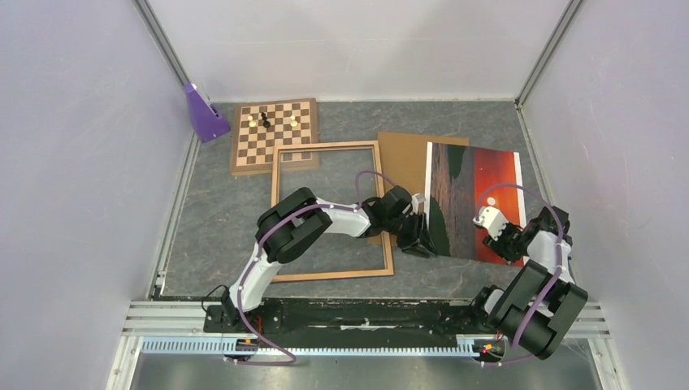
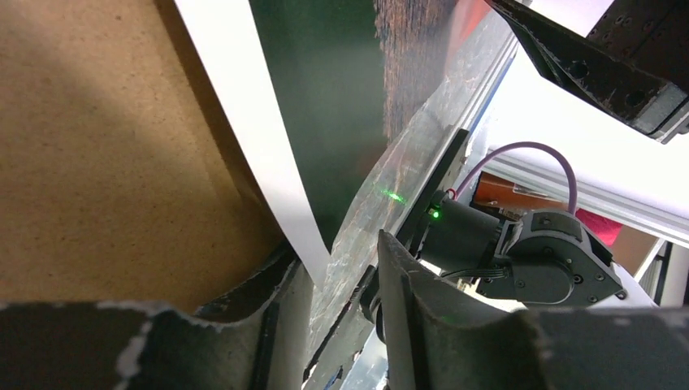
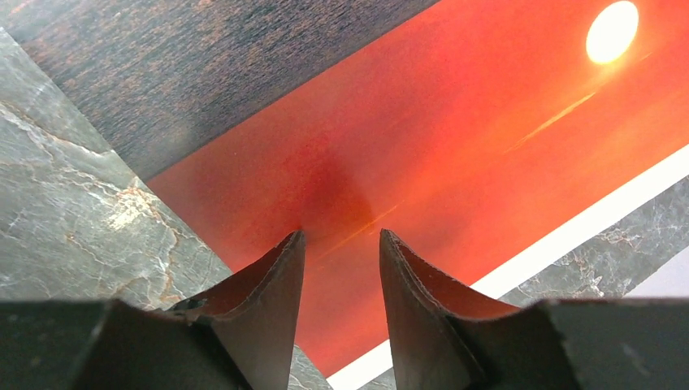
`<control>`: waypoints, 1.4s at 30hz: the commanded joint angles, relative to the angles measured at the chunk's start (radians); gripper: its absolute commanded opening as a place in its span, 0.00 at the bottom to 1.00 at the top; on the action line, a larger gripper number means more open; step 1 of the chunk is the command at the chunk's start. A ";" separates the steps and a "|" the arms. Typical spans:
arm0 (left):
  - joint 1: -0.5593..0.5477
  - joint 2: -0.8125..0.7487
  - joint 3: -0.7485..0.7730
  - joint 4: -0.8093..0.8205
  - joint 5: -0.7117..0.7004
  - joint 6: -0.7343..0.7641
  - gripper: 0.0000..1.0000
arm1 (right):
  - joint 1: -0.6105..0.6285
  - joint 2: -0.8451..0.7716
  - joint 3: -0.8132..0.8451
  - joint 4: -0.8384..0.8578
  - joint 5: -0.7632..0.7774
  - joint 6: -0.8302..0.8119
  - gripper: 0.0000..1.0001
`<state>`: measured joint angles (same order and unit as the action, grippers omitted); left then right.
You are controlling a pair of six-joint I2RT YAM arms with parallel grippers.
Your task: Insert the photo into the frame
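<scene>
The photo [image 1: 491,166] shows red-orange sky, white sun, dark sea; the chessboard [image 1: 274,134] at eleven o'clock is brown-cream chequered.

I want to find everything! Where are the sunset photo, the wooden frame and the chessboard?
photo [image 1: 497,171]: top view, on its red sky.
frame [image 1: 325,147]: top view, on its far wooden rail.
chessboard [image 1: 268,146]: top view, on its checkered squares.
</scene>
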<state>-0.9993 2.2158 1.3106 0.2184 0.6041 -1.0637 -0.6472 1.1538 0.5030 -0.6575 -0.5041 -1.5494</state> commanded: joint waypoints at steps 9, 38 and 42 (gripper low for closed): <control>-0.007 0.027 0.030 -0.039 -0.005 0.022 0.24 | -0.075 0.036 0.047 -0.222 -0.039 -0.017 0.53; 0.047 -0.141 0.213 -0.401 0.103 0.282 0.02 | -0.132 -0.153 0.172 -0.061 -0.334 0.390 0.92; 0.084 -0.175 0.296 -0.557 0.092 0.428 0.02 | -0.121 -0.181 0.170 -0.010 -0.333 0.459 0.94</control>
<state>-0.9565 2.1353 1.5066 -0.1509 0.6838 -0.8528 -0.7765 1.0039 0.6510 -0.7643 -0.7982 -1.2148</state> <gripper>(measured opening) 0.033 0.935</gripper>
